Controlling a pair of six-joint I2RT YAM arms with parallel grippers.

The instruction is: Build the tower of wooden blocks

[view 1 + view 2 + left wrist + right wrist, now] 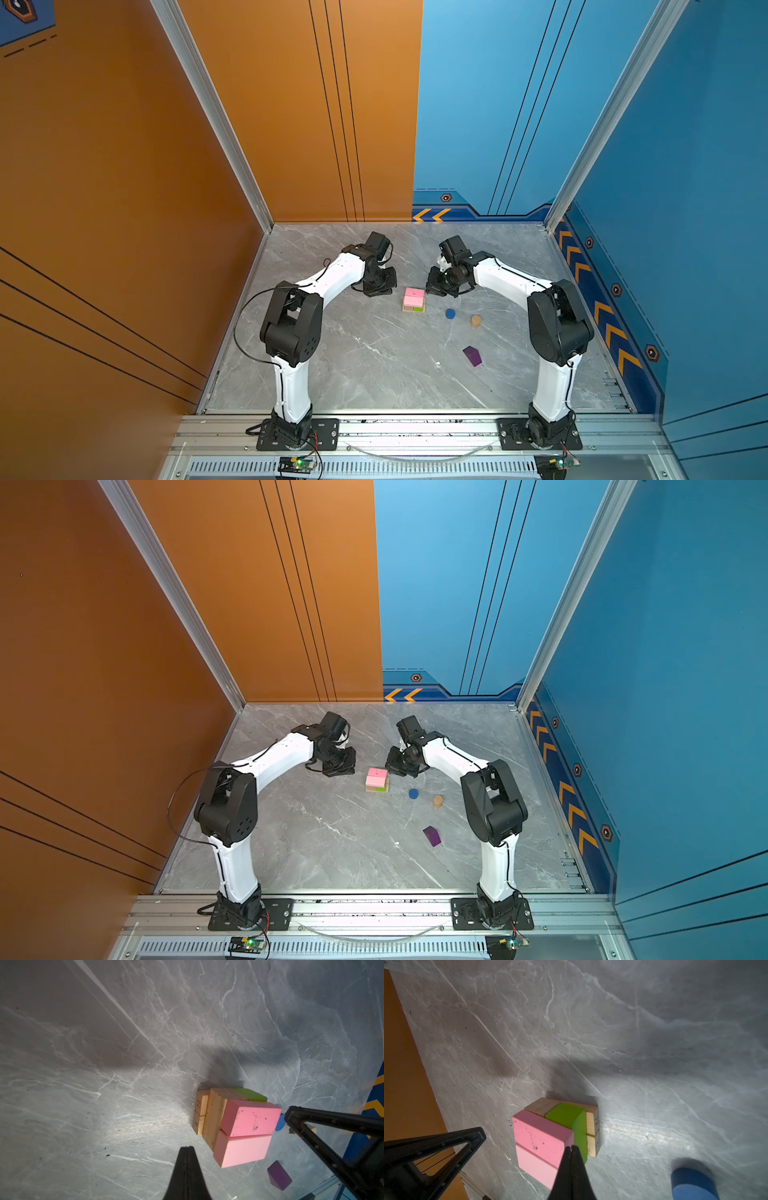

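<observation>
Nearest the arm bases, the purple peaked block [473, 356] lies on its side on the bench [353, 365], its long axis slanting toward the far left, well apart from the rest. Further in stand the tan cylinder [476, 321] and, left of it, the blue cylinder [450, 313]. Both are upright, so neither has a long axis to line up with, and both are on the right arm's side. Beyond them, near the middle, sits the wood block tower [413, 301]: two pink slabs [414, 295] side by side across a tan bar [407, 308] and a lime-green bar [418, 308], with a numbered tan piece [200, 1112] at its foot. Farthest back are both pairs of fingers, each pressed together and holding nothing. The right fingers [564, 1167] hang just beside the tower's far right corner; whether they touch a slab I cannot tell. The left fingers [181, 1165] hang near its far left side, apart from it. I judge the blue cylinder the likely next pick. It lies toward the bases and slightly right of the right fingers, so the right arm is the nearer one. It would have to draw back and spread its fingers before descending.
</observation>
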